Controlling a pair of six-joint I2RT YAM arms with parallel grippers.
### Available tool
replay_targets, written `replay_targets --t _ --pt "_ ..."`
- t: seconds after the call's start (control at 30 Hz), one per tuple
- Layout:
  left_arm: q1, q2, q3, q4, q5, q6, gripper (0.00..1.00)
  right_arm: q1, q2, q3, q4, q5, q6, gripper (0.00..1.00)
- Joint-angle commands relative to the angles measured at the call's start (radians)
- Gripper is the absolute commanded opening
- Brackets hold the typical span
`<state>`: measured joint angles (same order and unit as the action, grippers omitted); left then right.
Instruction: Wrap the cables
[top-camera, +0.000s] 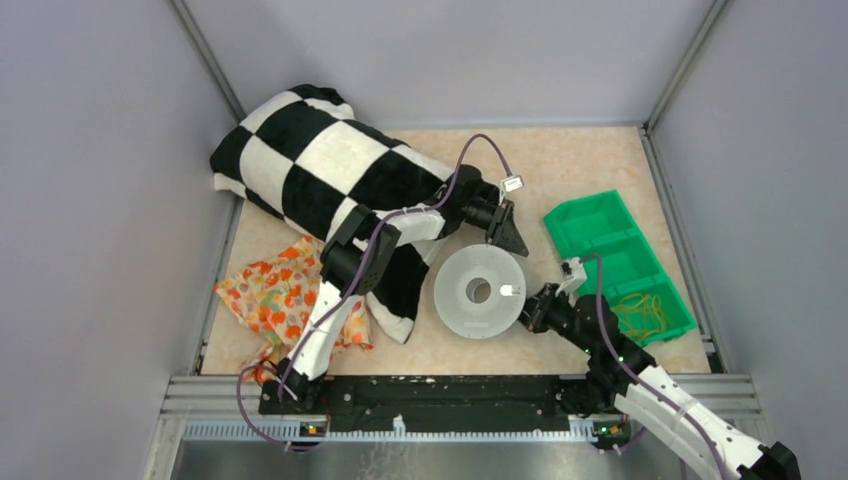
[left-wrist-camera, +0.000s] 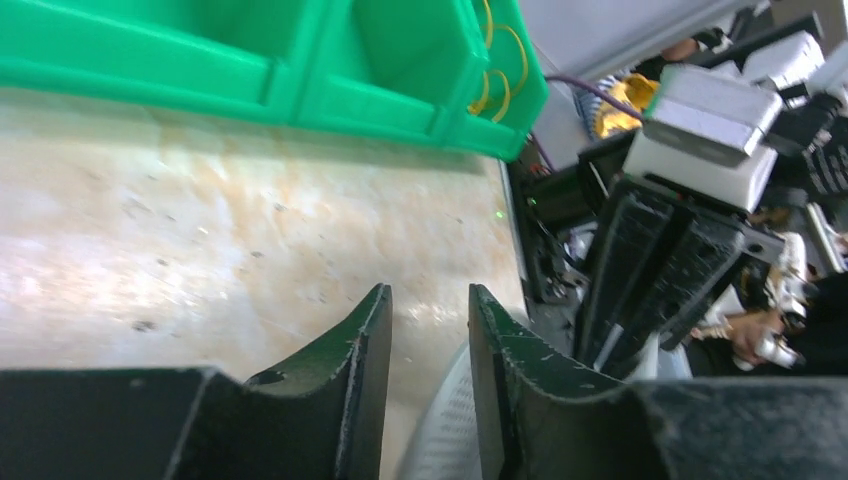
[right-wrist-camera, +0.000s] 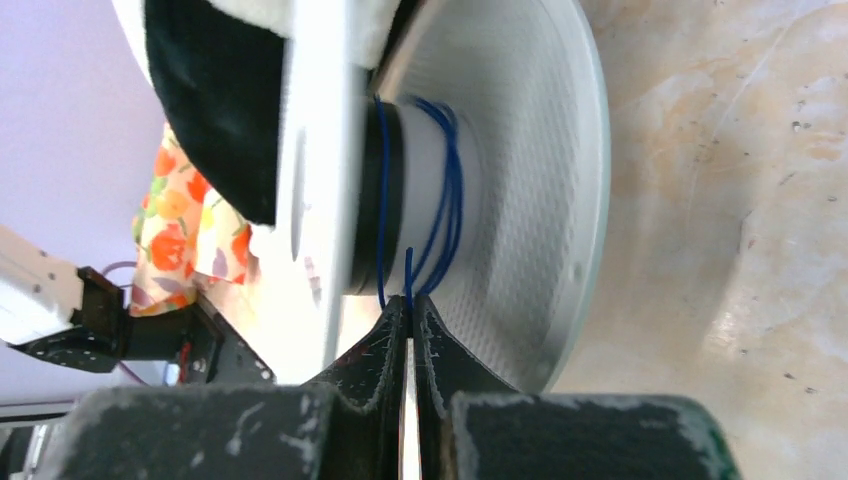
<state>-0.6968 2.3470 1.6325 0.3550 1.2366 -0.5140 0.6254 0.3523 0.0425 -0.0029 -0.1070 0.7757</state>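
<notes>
A white spool (top-camera: 460, 300) lies flat in the middle of the table. In the right wrist view the spool (right-wrist-camera: 540, 180) carries a few turns of thin blue cable (right-wrist-camera: 457, 190) round its hub. My right gripper (right-wrist-camera: 408, 303) is shut on a strand of that cable just off the hub. From above, the right gripper (top-camera: 525, 308) sits at the spool's right rim. My left gripper (top-camera: 510, 240) hovers just beyond the spool's far-right edge. In its own view the left gripper (left-wrist-camera: 430, 295) is open with nothing between its fingers, and the spool's rim (left-wrist-camera: 450, 430) shows below them.
A green divided bin (top-camera: 615, 265) stands at the right, with yellow rubber bands (top-camera: 640, 312) in its near compartment. A black-and-white checkered cloth (top-camera: 330, 165) lies at the back left. An orange floral cloth (top-camera: 275, 295) lies at the front left.
</notes>
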Motion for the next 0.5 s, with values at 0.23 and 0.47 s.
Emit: replay_targets --t 0.23,0.47 --pt "0.008 0.05 0.153 0.105 -0.14 -0.022 0.52 0.007 -0.019 -0.017 0.082 -0.024 0.06 0.0" --pt "0.008 0.018 0.23 0.071 -0.225 -0.038 0.53 0.008 -0.019 -0.034 0.092 -0.021 0.074 0.0"
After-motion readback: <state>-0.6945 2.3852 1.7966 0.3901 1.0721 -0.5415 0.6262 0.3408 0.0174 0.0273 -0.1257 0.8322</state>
